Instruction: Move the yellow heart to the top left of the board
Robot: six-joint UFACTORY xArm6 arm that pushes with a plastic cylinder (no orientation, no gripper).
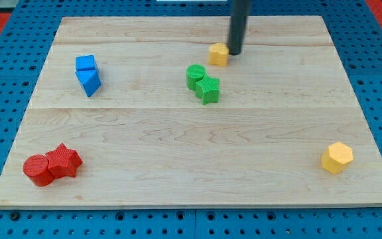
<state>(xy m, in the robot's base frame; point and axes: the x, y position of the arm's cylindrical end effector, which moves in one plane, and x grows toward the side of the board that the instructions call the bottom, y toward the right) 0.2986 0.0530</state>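
The yellow heart (218,54) lies near the view's top, a little right of centre on the wooden board (178,166). My tip (235,52) is at the heart's right side, touching or almost touching it. The dark rod rises from there out of the view's top edge.
A green cylinder (195,75) and a green star (208,89) sit together just below and left of the heart. A blue cube (85,64) and blue triangle (89,81) are at the left. A red cylinder (38,169) and red star (63,160) are at the bottom left. A yellow hexagon (337,157) is at the bottom right.
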